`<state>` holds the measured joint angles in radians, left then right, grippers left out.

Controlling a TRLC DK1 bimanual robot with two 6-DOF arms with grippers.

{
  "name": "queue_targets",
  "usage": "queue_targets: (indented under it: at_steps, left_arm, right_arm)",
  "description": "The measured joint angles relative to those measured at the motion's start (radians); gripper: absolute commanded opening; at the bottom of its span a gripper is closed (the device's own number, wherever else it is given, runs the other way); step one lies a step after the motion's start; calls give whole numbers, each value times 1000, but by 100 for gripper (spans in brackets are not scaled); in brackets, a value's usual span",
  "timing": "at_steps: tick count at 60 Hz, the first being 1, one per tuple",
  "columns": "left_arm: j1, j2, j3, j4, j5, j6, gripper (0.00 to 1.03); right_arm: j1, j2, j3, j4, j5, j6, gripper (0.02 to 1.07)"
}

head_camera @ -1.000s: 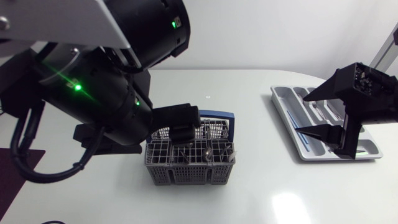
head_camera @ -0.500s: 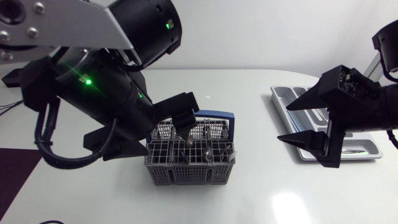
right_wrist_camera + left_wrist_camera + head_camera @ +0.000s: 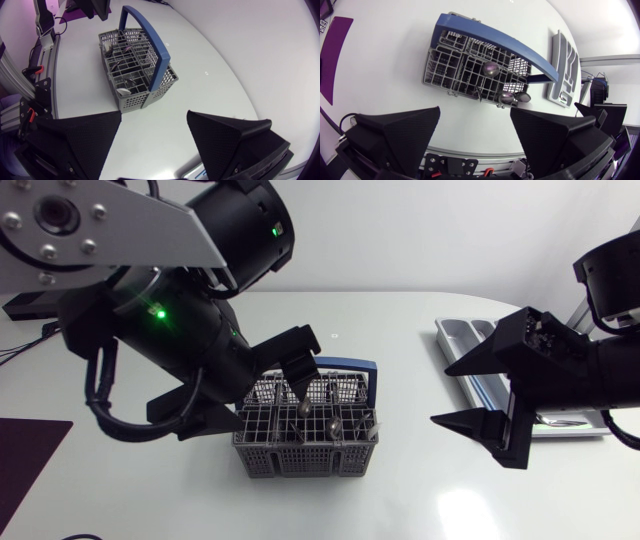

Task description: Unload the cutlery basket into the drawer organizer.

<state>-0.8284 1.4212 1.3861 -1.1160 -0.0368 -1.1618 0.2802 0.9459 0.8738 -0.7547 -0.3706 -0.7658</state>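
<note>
Two empty, wide-open claws: left claw [image 3: 475,114] above the cutlery basket [image 3: 300,444], right claw [image 3: 440,395] over bare table [image 3: 400,485] beside drawer organizer [image 3: 462,332].

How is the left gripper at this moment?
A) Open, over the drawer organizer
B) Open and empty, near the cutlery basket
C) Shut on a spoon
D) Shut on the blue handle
B: the left wrist view shows the left gripper with its fingers wide apart and nothing between them, and the cutlery basket lies just ahead of it.
</note>
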Motion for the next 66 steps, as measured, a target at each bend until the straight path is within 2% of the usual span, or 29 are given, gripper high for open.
queue_targets:
  at_steps: [12,16,25,32,46,50,66]
  left_arm:
    - [10,7,0,0,22,-21,99]
    - [10,14,0,0,23,-24,94]
    - [10,38,0,3,25,-25,94]
    - [10,54,0,20,26,-25,79]
    - [19,87,-9,58,26,-24,69]
    - [19,95,-20,68,26,-24,60]
    - [22,125,-40,105,46,-24,59]
  right_arm:
    - [26,-5,-32,32,0,26,96]
    - [37,-8,-43,48,0,37,96]
    - [66,-17,-69,65,1,61,96]
    - [75,-18,-82,79,1,67,96]
    - [78,-21,-97,86,1,71,96]
    - [78,-23,-99,90,1,73,96]
    - [78,-24,-112,106,1,79,96]
